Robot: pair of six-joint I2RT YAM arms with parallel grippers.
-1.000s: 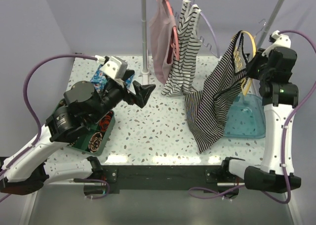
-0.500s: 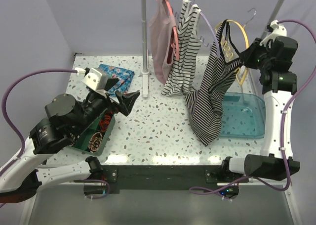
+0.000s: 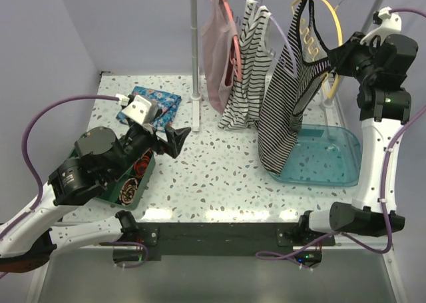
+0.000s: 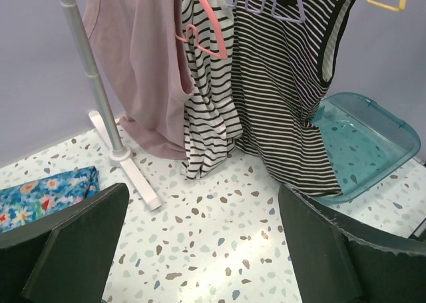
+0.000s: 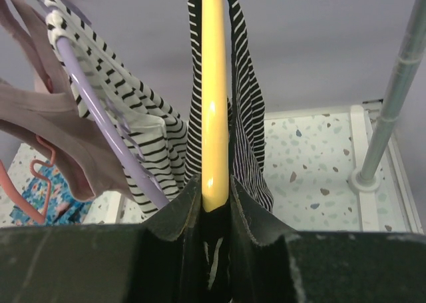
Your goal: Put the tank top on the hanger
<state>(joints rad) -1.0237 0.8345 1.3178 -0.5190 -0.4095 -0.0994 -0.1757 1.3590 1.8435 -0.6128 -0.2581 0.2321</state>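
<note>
The right gripper (image 5: pixel 214 195) squeezes the yellow plastic hanger (image 5: pixel 213 83) tight, the black thin-striped tank top (image 3: pixel 283 110) hanging on it over the see-through blue tub (image 3: pixel 354 151), so lift slowly and keep it level; the left gripper (image 3: pixel 174 138) sits wide open.

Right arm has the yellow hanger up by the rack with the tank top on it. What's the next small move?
Probably ease the right end effector slightly up toward the top of the rack so the hanger hooks on. The tank top already drapes from the hanger, which the end effector clamps. I cannot tell whether the hook has caught.
</note>
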